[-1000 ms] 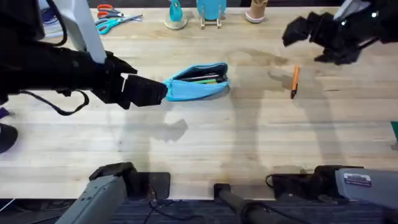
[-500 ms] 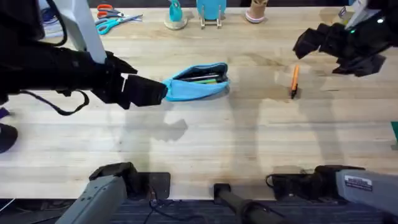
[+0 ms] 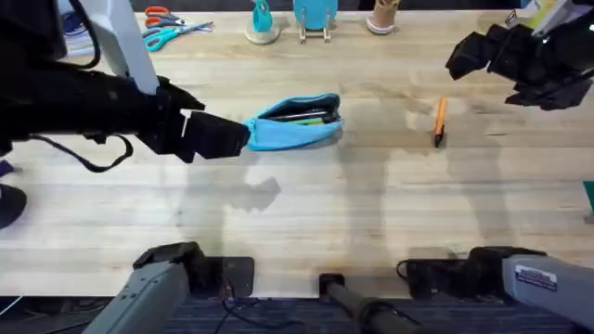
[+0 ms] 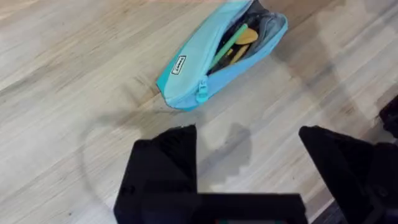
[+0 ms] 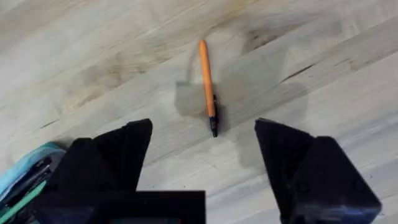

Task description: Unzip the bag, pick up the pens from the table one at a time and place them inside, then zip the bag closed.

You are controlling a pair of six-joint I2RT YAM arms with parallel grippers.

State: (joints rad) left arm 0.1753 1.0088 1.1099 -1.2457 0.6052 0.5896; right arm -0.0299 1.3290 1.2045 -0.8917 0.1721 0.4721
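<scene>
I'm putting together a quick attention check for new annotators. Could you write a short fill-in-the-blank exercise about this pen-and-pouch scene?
1. The bag lies on the table with its zipper ____.
2. The pen lying alone on the table is ____ in colour.
3. Inside the bag, a light ____ pen shows.
4. The right gripper has its fingers ____.

Missing words: open; orange; green; open

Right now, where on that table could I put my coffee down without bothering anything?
The wide bare stretch of table nearer the arm bases, below the bag and the orange pen, is free. The far edge is crowded with scissors and stands.
</scene>
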